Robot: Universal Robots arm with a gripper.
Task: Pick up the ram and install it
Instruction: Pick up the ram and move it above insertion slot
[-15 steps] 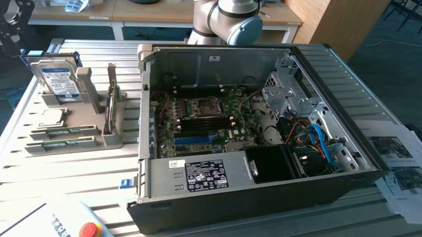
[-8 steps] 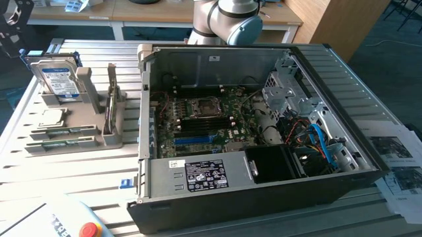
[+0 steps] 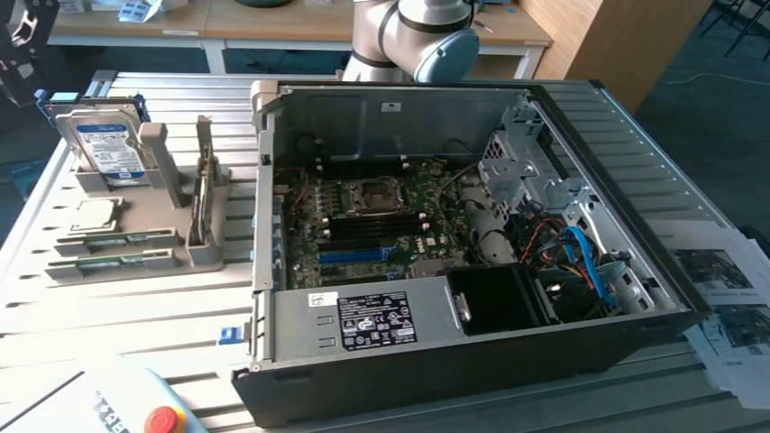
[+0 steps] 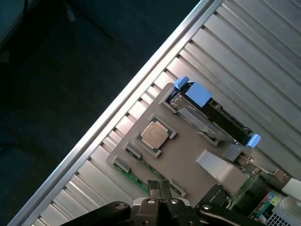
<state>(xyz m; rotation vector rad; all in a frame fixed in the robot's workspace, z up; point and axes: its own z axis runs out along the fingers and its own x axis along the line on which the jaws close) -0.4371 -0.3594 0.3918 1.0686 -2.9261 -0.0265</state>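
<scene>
One ram [image 4: 138,179] lies in the tray [image 4: 188,153] near the clenched, empty gripper [image 4: 160,187]; approach is in hand, and pickup likely calls for parted jaws astride it.

The parts holder [image 3: 151,212] is plain grey, its ram sticks [image 3: 121,263] are green, and the hard drive [image 3: 106,149] is silver with a blue-white label. The computer case [image 3: 481,370] is black around a green motherboard [image 3: 398,225] with a blue slot strip [image 3: 355,255].
</scene>
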